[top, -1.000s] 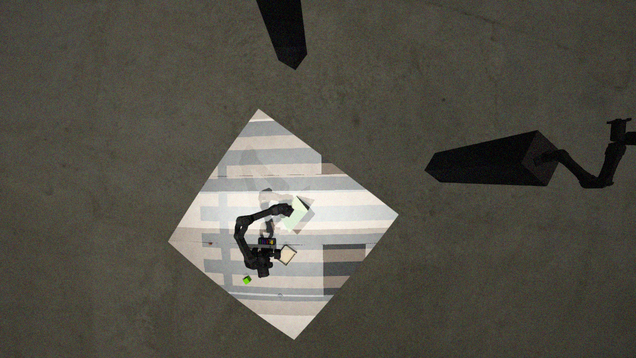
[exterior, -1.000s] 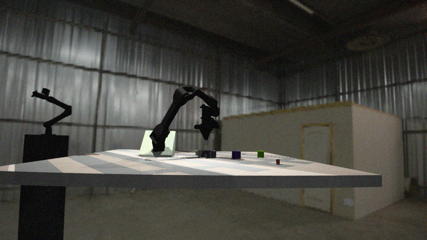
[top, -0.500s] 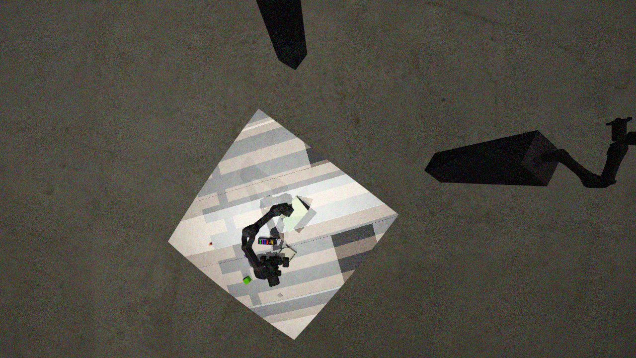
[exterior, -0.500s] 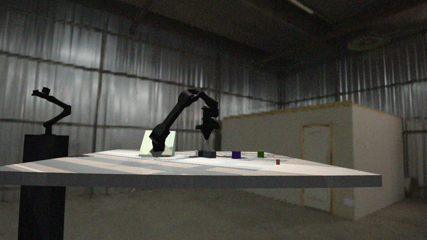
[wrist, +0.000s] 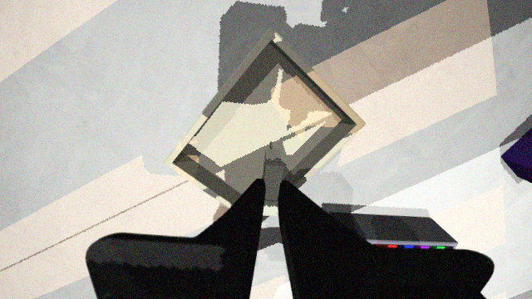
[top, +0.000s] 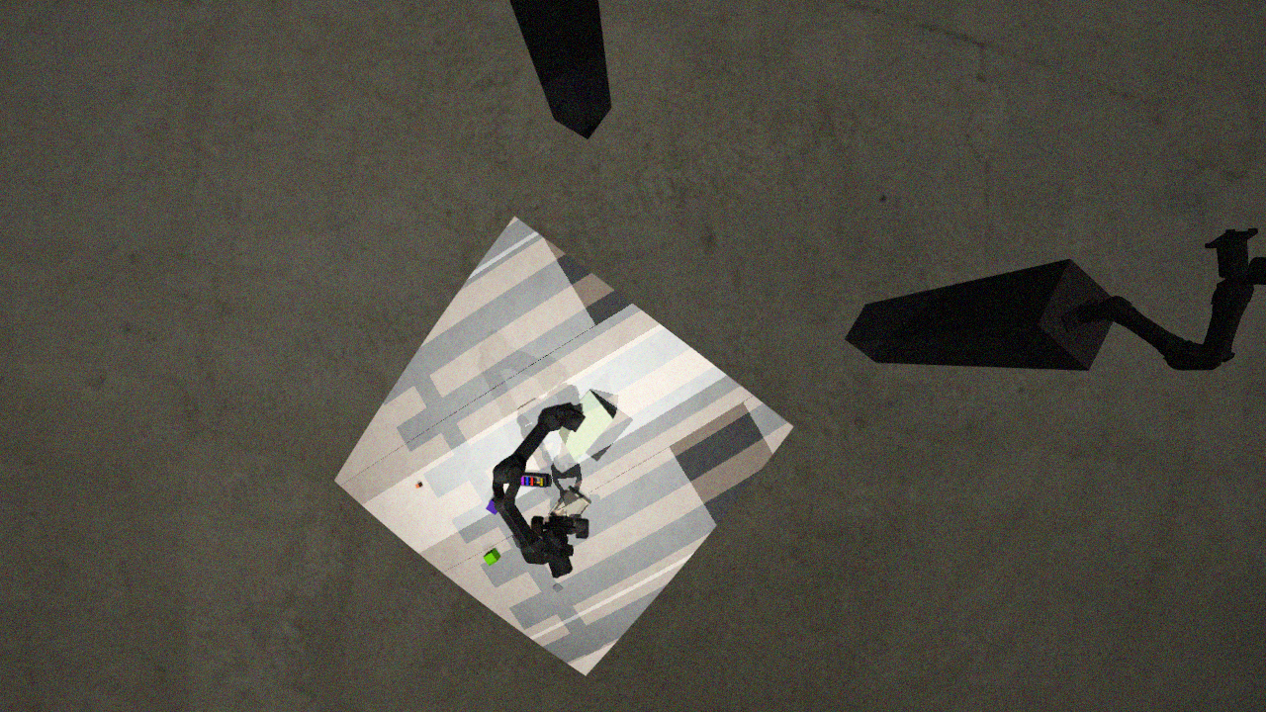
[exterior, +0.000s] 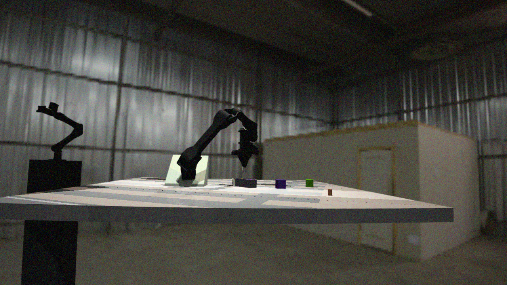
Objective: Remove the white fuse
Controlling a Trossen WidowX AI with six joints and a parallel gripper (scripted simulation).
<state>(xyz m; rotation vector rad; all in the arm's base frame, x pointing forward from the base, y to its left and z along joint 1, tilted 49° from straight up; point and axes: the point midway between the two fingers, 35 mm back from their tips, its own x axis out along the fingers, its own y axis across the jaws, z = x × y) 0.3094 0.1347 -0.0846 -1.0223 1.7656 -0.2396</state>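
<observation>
Two of the three steps look done: the white fuse [wrist: 272,176] is out of the fuse block [wrist: 399,230] and has been carried off it, with the jaws clamped tight on it. In the wrist view the gripper [wrist: 271,195] hangs above the near corner of the tray [wrist: 351,122], and the fuse's pale body shows in the narrow gap between the black fingers, over the tray's near wall, not its middle. What seems left is a short move farther in over the tray floor, a descent, and the release.

Room matters mostly on the right: the block, its coloured fuses showing as a row along the near edge, lies just right of the fingers and near the tray's corner, though well below them in the exterior view, where the gripper [exterior: 244,163] hangs above the dark block [exterior: 245,183]. A purple cube [wrist: 519,155] sits farther right. Left and far of the tray the table [wrist: 83,104] shows only stripes and shadow, so moving farther in that way looks safest.
</observation>
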